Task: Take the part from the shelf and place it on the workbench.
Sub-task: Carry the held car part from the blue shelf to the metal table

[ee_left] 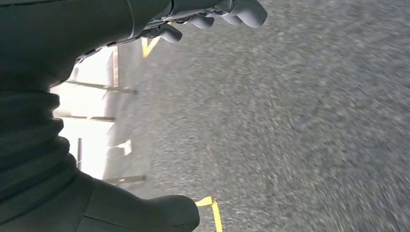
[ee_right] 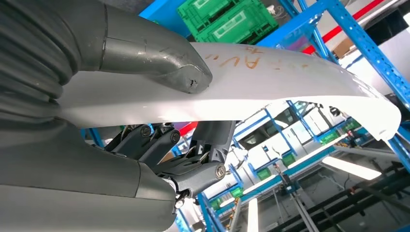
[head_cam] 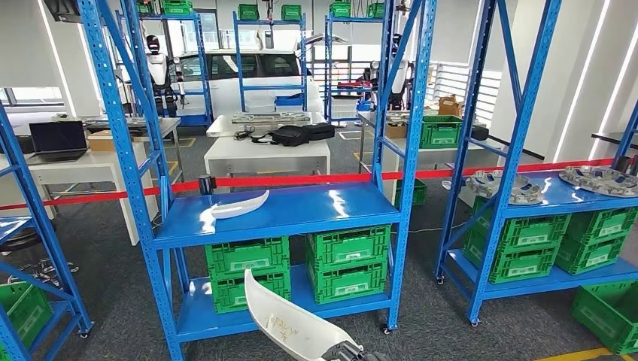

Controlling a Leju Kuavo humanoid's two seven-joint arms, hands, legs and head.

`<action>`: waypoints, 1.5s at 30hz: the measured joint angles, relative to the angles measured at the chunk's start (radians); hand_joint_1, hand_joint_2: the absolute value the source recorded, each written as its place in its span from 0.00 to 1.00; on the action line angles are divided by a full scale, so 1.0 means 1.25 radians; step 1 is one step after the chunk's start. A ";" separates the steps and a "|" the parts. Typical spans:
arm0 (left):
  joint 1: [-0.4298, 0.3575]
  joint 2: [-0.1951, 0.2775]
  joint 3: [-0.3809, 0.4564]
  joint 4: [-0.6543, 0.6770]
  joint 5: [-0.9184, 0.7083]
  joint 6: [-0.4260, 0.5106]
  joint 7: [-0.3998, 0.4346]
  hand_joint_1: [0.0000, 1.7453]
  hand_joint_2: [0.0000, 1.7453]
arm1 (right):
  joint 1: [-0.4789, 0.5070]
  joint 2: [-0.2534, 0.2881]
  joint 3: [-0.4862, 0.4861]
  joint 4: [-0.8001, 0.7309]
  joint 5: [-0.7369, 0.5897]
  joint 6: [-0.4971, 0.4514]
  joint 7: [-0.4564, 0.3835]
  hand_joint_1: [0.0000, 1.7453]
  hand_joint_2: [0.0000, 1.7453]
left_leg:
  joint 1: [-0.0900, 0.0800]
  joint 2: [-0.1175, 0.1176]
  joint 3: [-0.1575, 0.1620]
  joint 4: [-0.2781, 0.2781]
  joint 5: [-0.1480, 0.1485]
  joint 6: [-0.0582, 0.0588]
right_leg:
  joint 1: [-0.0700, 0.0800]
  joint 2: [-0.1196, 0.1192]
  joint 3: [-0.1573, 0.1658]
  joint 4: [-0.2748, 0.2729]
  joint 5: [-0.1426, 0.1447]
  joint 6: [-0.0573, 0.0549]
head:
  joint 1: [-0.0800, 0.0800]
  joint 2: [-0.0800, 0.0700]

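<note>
At bottom edge of head view, right hand (head_cam: 352, 352): grips white part (head_cam: 290, 322); dark fingers just visible under its lower end.
Right wrist view, right hand (ee_right: 159, 121): thumb (ee_right: 159, 63) pressed on top face of white part (ee_right: 270, 82), darker fingers (ee_right: 193, 159) underneath; part clamped between them.
White part: long curved shell, orange handwriting on its face, runs from the hand up and left in head view, tip overlapping lower level of centre shelf (head_cam: 286, 214).
Part position: off the shelf, in the air in front of it, carried by right hand alone.
Left hand (ee_left: 203, 19): hangs over grey floor (ee_left: 290, 121), fingers loosely curled but apart from thumb (ee_left: 145, 217), nothing between them.
Floor under left hand: yellow tape marks (ee_left: 212, 212), picture motion-blurred.
Centre shelf: blue frame, blue middle board, second white part (head_cam: 241, 204) lying flat on board's left half.
Below board: green crates (head_cam: 308, 267) stacked on bottom level.
Right shelf (head_cam: 527, 203): grey metal castings (head_cam: 511, 186) on top board, more green crates under.
Behind shelves: red barrier tape (head_cam: 301, 180), white tables, laptop (head_cam: 58, 139), black bags, white car (head_cam: 248, 75), another humanoid robot (head_cam: 159, 75) standing far left.
</note>
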 joint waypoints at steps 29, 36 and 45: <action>-0.040 -0.054 0.007 0.000 0.018 -0.016 -0.095 0.00 1.00 | -0.060 -0.019 -0.001 -0.017 -0.008 0.071 0.015 1.00 1.00 | 0.002 0.054 0.083 -0.009 -0.064 0.011 | -0.006 -0.030 -0.077 0.038 0.023 0.016 | -0.001 0.000; -0.029 -0.063 0.012 0.001 0.031 -0.023 -0.080 0.00 1.00 | -0.071 -0.033 -0.004 0.000 -0.043 0.044 -0.013 1.00 1.00 | 0.002 0.056 0.069 0.021 -0.087 -0.023 | -0.005 -0.023 -0.054 -0.044 0.059 -0.022 | -0.003 0.000; 0.002 -0.034 0.036 0.002 0.054 0.040 -0.111 0.00 1.00 | -0.080 -0.042 -0.009 0.060 -0.070 0.006 -0.033 1.00 1.00 | 0.003 -0.053 0.077 0.044 -0.092 -0.011 | -0.002 0.066 -0.073 -0.039 0.077 -0.023 | -0.004 0.000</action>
